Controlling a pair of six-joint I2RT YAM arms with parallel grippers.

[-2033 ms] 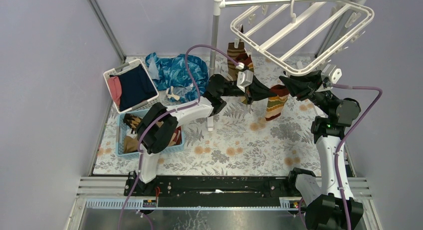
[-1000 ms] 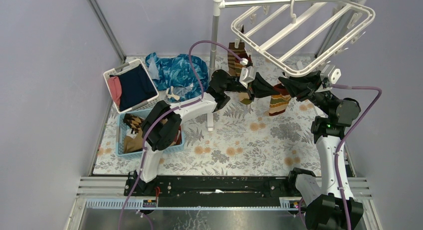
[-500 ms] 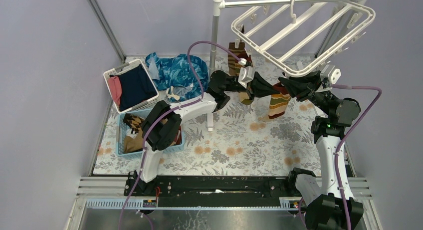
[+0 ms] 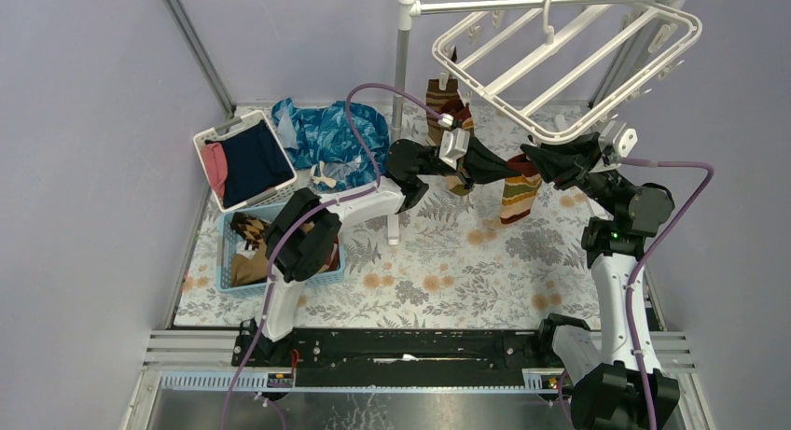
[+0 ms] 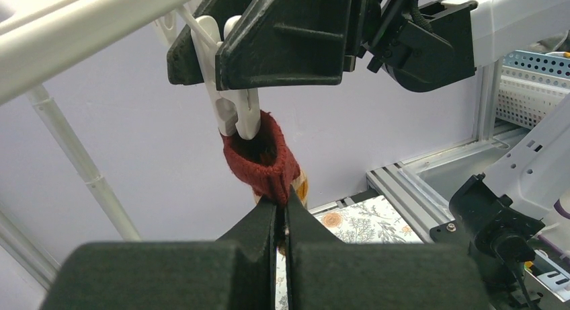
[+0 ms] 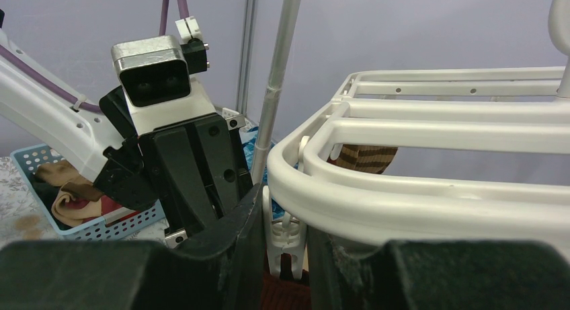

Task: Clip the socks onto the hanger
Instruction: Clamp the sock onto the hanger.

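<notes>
The white hanger (image 4: 560,57) hangs tilted from the rack's top bar. Under its near rim, my right gripper (image 6: 286,246) is shut on a white clip (image 6: 286,239), one finger against each side. My left gripper (image 5: 281,204) is shut on the dark red cuff (image 5: 263,163) of a sock (image 4: 515,197) with red and green bands, holding it up just under that clip (image 5: 236,111). The clip's lower tips touch the cuff's rim; whether they bite it I cannot tell. Another striped sock (image 4: 438,99) hangs from the hanger's far left side.
The grey-white rack pole (image 4: 402,76) stands just left of the hanger. A blue basket (image 4: 227,253) holding more socks sits at the left, a white basket (image 4: 207,136) of navy and pink clothes behind it. A blue patterned cloth (image 4: 326,136) lies by the pole.
My left gripper has hardly moved, with the sock's cuff still in it. The right arm has stayed on the clip.
</notes>
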